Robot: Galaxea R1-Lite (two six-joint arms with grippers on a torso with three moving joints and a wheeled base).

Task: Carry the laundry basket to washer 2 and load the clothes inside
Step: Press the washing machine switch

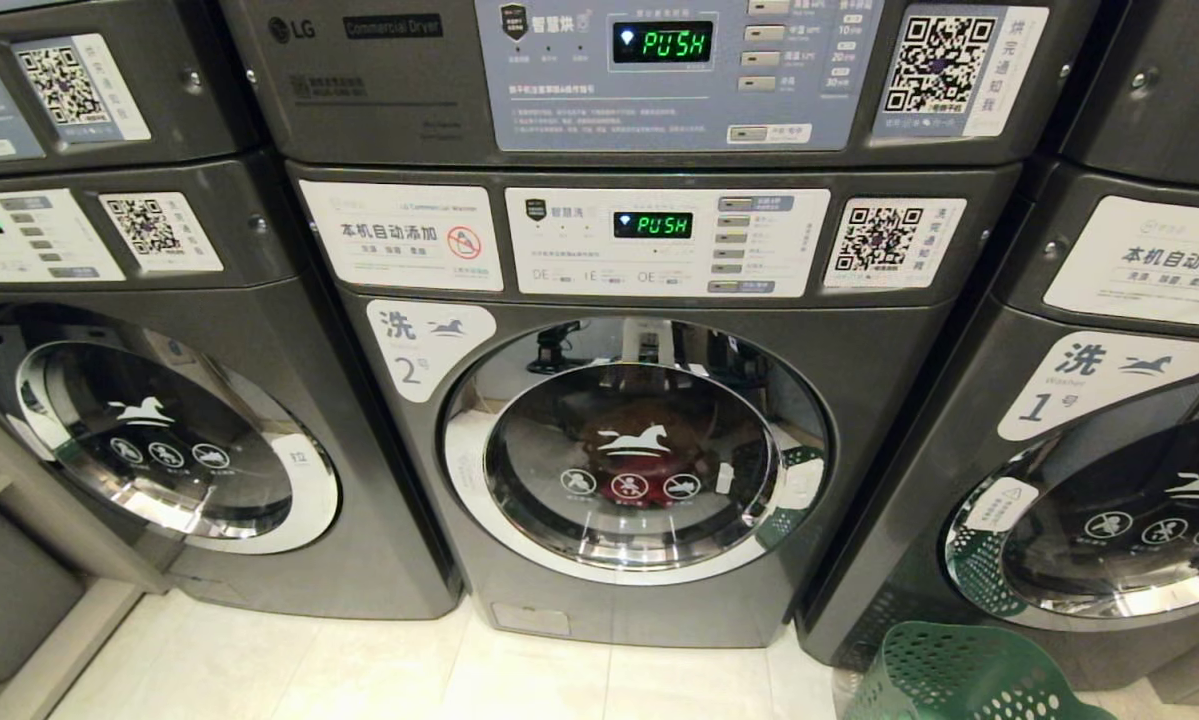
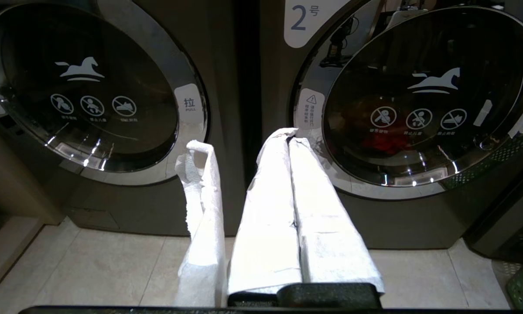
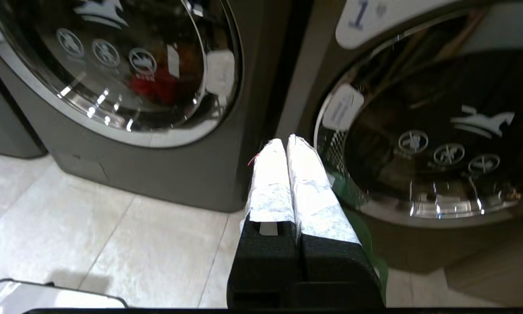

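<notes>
Washer 2 (image 1: 649, 440) shut, clothes (image 1: 649, 465) red behind its glass.
My left fingers (image 2: 283, 144) and right fingers (image 3: 274, 150) are pressed together, empty; the laundry basket (image 1: 959, 675) stands on the floor before washer 1 (image 1: 1109, 480).

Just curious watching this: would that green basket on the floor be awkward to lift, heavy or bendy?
Probably light: the laundry basket is thin plastic full of holes. Likely somewhat flexible at its open rim. Whether anything is inside cannot be seen; red clothes show behind washer 2's shut door.
</notes>
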